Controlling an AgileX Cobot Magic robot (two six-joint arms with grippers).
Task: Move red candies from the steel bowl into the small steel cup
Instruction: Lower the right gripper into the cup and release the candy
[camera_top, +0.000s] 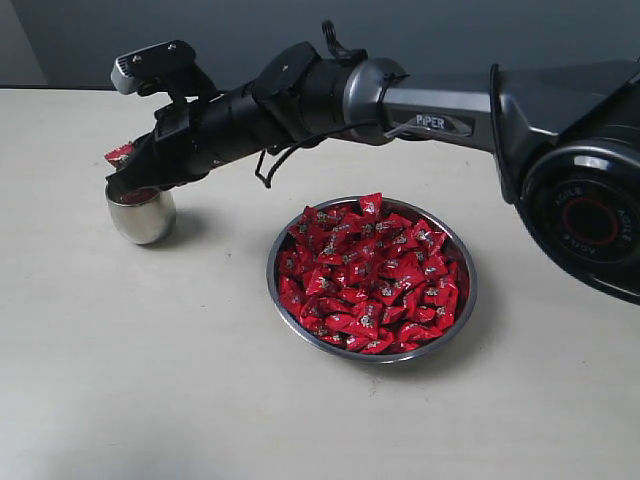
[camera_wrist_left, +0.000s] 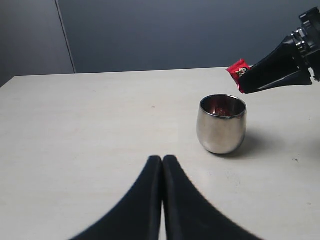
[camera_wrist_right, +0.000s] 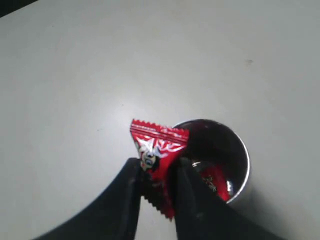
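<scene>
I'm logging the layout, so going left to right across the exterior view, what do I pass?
small steel cup → steel bowl heaped with red candies → right arm's round joint

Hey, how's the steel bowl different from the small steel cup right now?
The steel bowl is wide and shallow; the small steel cup is narrow and barrel-shaped. The bowl is heaped with red candies; the cup shows only a little red at its bottom. The right gripper holds one candy above the cup, not above the bowl. Both are shiny steel, standing upright on the table.
</scene>
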